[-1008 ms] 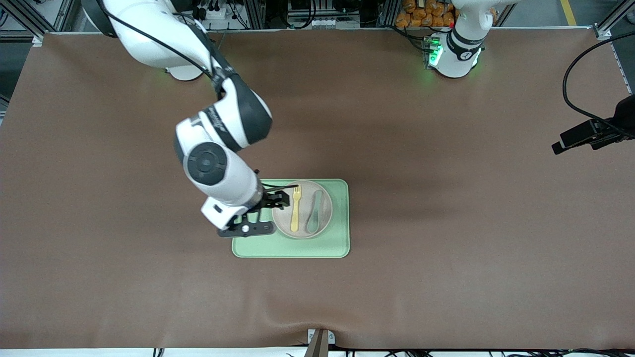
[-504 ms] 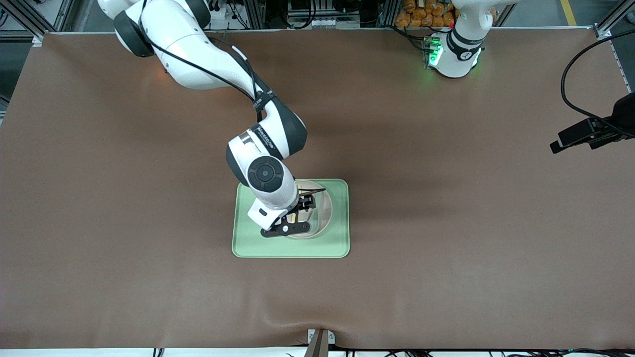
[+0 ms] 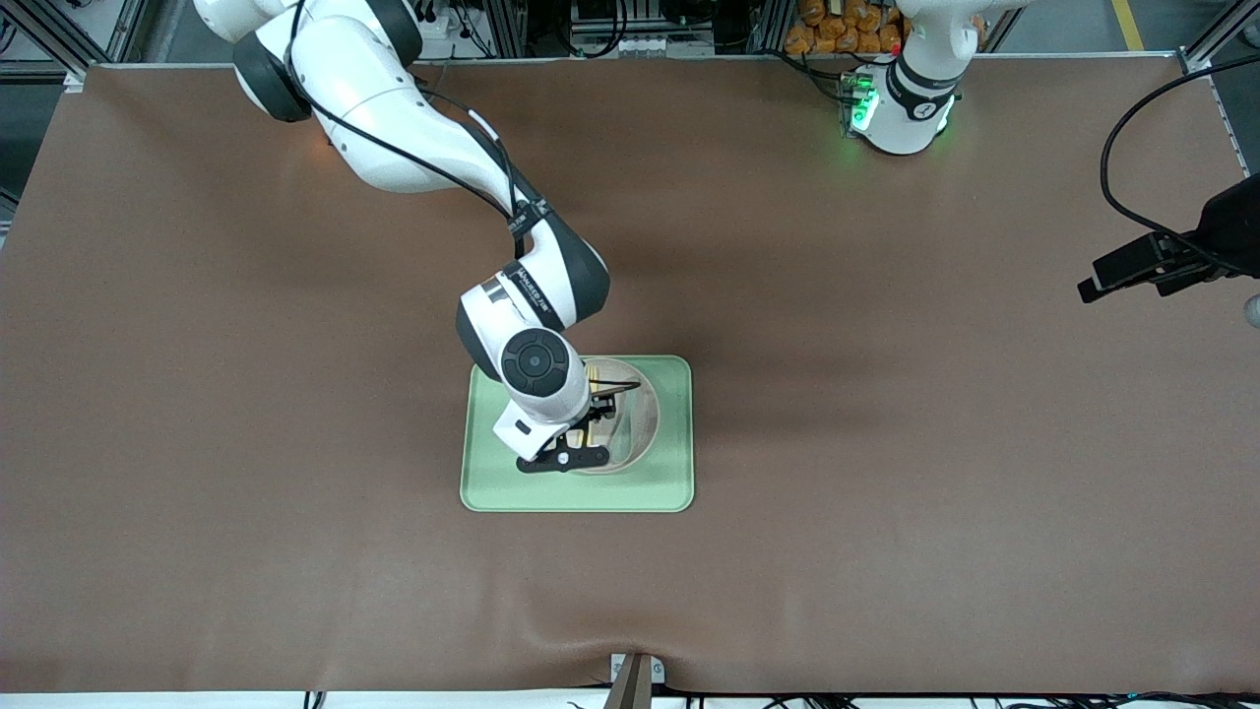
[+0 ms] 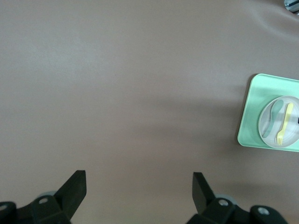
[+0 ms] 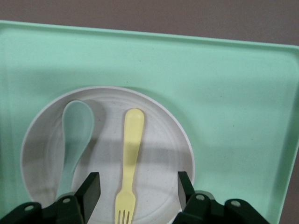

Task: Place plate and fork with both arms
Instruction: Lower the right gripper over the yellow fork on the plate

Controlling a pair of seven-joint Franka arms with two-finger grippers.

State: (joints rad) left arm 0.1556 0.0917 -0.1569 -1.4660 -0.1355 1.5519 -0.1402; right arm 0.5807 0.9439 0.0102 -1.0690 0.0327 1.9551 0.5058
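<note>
1. The round, shallow, pale beige-cream plate [image 5: 159,140] sits in the rectangular light-green tray [image 3: 669,443], which lies on the brown-covered bench [image 3: 886,443] under the right arm's end and nearer the front camera than either base.

2. On the plate lie the small pale-yellow plastic fork [image 5: 130,163] and a grey-green spoon [image 5: 74,135], side by side and apart — enough room, it seems, for fingers to straddle one without touching the other.

3. The right gripper [image 5: 135,191] hangs directly over the plate with its black fingers [image 5: 91,189] standing apart, one on each side of the fork's neck and tines. Neither finger touches the fork yet, and it lies flat on the plate. Judged from this line-up, the fork is the thing about to be taken, across its narrow width.

4. In the front view the right arm's wrist hides the left part of the plate, so the right wrist view is the one that shows the alignment.

5. The left gripper [image 4: 138,196] waits over bare bench toward the left arm's end, well apart from the tray, fingers spread wide and empty — probably kept clear until the plate needs lifting.
</note>
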